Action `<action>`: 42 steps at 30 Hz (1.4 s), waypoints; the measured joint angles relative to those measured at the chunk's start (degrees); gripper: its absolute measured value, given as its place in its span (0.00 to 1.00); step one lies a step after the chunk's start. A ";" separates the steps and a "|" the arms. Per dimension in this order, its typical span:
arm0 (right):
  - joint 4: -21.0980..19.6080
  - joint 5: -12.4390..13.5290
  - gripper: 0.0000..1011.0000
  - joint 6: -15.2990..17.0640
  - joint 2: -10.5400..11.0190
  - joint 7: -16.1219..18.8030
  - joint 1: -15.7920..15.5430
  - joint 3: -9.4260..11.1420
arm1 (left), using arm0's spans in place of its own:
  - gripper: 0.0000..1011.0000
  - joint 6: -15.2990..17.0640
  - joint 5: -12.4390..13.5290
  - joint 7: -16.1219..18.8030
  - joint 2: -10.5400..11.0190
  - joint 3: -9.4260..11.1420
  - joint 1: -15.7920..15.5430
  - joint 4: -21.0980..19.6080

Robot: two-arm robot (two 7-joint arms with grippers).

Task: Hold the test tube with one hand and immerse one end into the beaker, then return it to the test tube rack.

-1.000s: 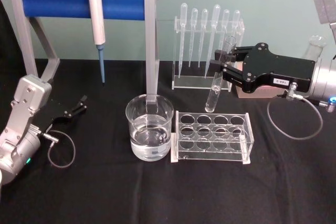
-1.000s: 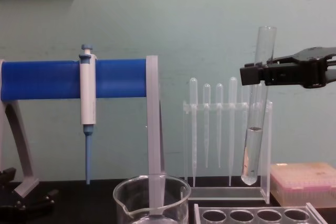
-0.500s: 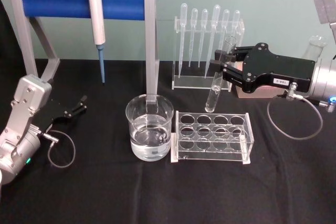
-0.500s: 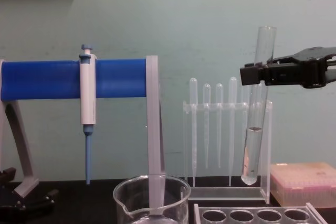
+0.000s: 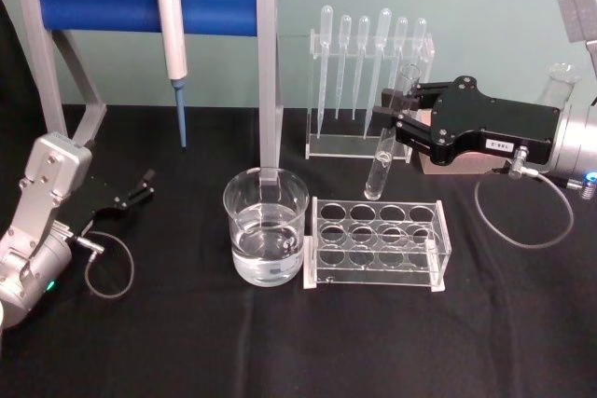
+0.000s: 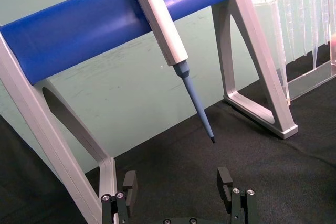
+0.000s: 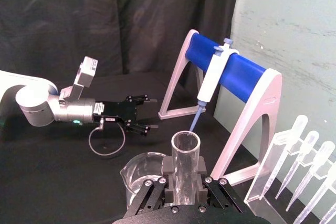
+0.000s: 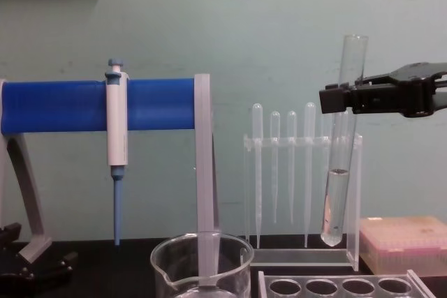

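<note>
Black right gripper (image 5: 390,124), white label (image 5: 499,145), silver wrist (image 5: 571,142), grey cable (image 5: 477,200).

My matt black plastic right gripper (image 5: 386,122) pinches a smooth, glossy test tube (image 5: 377,174) of clear glass. The wide clear glass beaker (image 5: 244,198) shines too, as does the transparent plastic rack (image 5: 439,251). Under them lies matt black cloth (image 5: 187,342). My silver wrist (image 5: 576,146) looks like satin metal.

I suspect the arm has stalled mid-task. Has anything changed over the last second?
Nothing visibly changed. The right hand still grips the test tube in the air behind the test tube rack, the beaker stands untouched, and the left hand stays parked open on the left.
</note>
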 joint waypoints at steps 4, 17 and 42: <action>0.00 0.00 0.22 0.00 0.00 0.00 0.00 0.00 | 0.99 0.00 0.00 0.00 0.00 0.00 0.00 0.00; 0.00 0.00 0.22 0.00 0.00 0.00 0.00 0.00 | 0.99 0.00 0.00 0.00 0.00 0.00 0.00 0.00; 0.00 0.00 0.22 0.00 0.00 0.00 0.00 0.00 | 0.99 0.00 0.00 0.00 0.00 0.00 0.00 0.00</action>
